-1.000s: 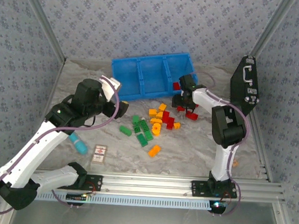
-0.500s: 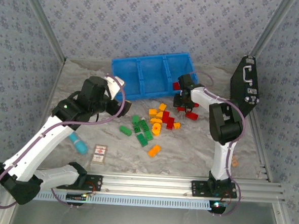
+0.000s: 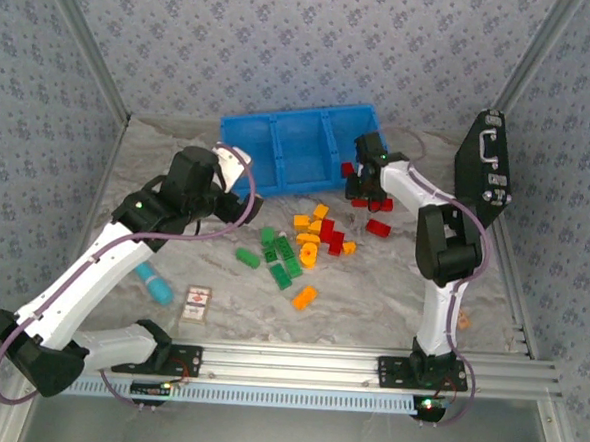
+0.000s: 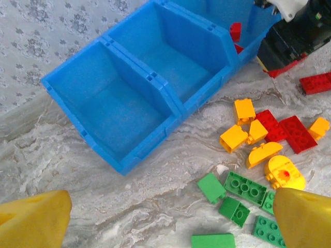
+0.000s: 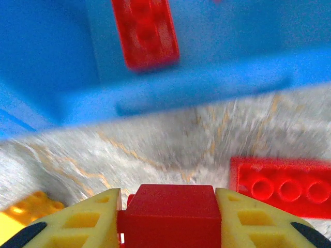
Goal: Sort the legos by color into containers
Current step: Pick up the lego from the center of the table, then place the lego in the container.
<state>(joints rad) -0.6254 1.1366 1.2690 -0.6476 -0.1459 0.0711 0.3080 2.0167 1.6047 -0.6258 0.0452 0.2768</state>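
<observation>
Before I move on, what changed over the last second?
The right gripper, shut on a red brick, carried it up toward the blue bin. The left gripper, open, swung right, nearer the bin. The loose bricks, bin, light-blue cylinder and card stayed put.

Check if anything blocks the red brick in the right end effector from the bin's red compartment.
Only the bin's near wall: it stands between the held red brick in the right end effector and the compartment holding another red brick, so likely lift over it. The loose red brick on the table lies off to the right.
</observation>
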